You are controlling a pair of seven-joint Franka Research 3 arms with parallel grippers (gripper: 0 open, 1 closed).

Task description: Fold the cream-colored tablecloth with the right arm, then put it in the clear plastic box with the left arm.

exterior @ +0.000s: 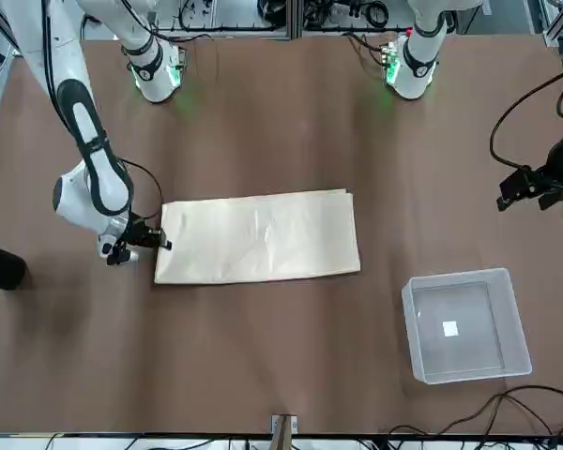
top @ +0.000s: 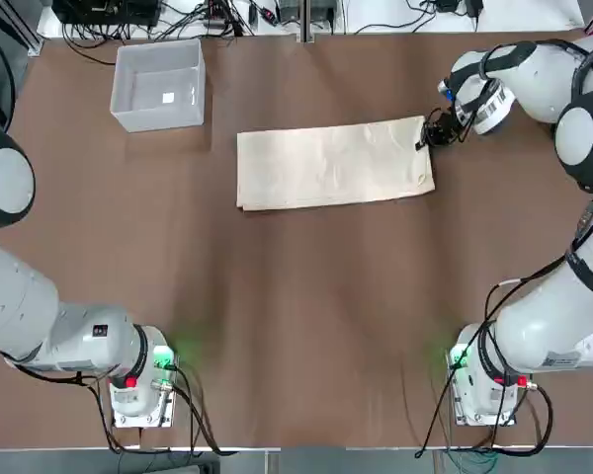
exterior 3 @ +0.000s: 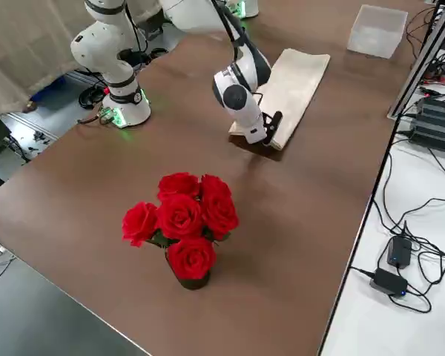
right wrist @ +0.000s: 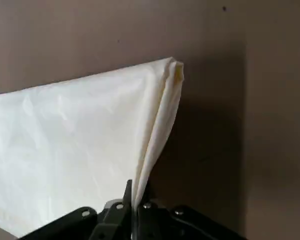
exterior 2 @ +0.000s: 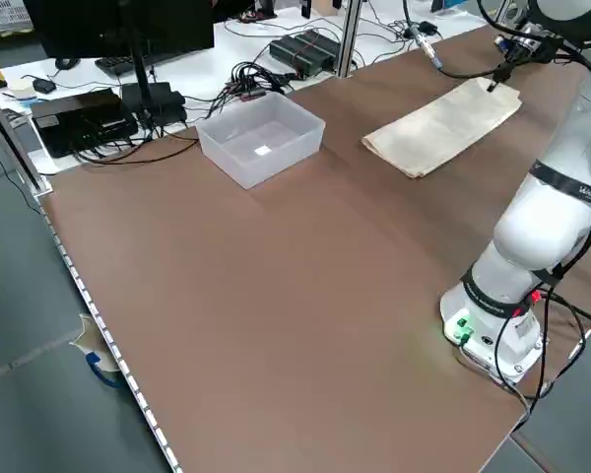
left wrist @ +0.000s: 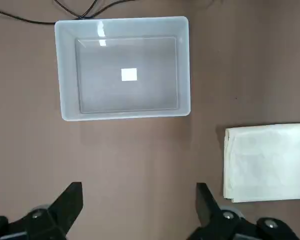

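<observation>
The cream-colored tablecloth (top: 331, 163) lies folded into a long flat rectangle at mid-table (exterior: 258, 236). My right gripper (top: 433, 131) is low at the cloth's right end, near the far corner. It is shut on the cloth's edge, and the right wrist view shows the layers pinched between its fingers (right wrist: 135, 197). The clear plastic box (top: 148, 109) stands empty at the far left, apart from the cloth. My left gripper (left wrist: 139, 200) hangs open above the table on the near side of the box (left wrist: 140, 95), holding nothing.
A bunch of red roses (exterior 3: 182, 222) stands on the table past the cloth's right end. Cables and electronics (exterior 2: 305, 49) line the far edge behind the box. Both arm bases (top: 138, 380) sit at the near edge, with bare brown tabletop (top: 306, 316) between them.
</observation>
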